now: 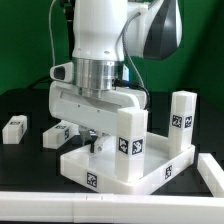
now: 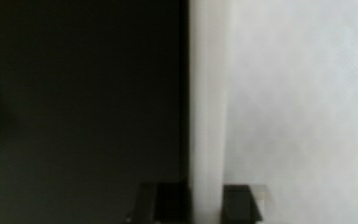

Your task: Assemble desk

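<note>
a white robot arm reaches down over a half-built desk on a black surface (image 1: 30, 165). the desk's tabletop panel (image 1: 120, 180) lies flat near the surface's front edge, toward the corner on the exterior view's right, rim upward.

two block legs stand upright on the panel: one leg (image 1: 131, 128) just in front of the arm, another leg (image 1: 182, 112) at the panel's corner on the exterior view's right. whether either is fully seated cannot be told. two more legs lie loose on the surface, apart from the panel: a near loose leg (image 1: 60, 135) just beside the panel and a far loose leg (image 1: 15, 128) close to the edge on the exterior view's left. so the task looks about half done, with two legs left to fit.

the hand (image 1: 93, 140) is clenched. in the wrist view a thin white edge runs between its dark fingertips (image 2: 162, 200), most likely the panel's rim.

a white rail (image 1: 60, 208) borders the surface's front edge, and a plain green wall (image 1: 20, 40) stands behind.
</note>
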Tool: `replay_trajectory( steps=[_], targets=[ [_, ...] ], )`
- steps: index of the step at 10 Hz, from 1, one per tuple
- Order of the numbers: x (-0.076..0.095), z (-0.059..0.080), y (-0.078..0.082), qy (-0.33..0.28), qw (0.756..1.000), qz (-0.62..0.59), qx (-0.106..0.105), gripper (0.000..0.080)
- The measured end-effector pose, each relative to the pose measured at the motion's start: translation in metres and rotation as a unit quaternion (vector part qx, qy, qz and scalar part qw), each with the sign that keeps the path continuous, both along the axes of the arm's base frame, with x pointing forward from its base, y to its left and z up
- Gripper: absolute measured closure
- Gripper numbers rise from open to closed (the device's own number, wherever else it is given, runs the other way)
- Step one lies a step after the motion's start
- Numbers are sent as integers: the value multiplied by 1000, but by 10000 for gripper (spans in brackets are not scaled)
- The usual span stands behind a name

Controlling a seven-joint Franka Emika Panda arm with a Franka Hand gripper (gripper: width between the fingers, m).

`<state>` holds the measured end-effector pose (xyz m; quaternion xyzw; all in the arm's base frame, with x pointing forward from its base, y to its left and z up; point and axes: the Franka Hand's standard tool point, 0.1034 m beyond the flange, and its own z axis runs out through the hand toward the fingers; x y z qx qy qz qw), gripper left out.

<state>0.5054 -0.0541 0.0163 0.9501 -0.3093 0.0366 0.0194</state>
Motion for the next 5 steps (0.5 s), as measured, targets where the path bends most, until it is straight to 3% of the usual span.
replay_trajectory(
  steps=[5],
  targets=[
    [1,0,-1,7,990,138,-9,738]
  ],
)
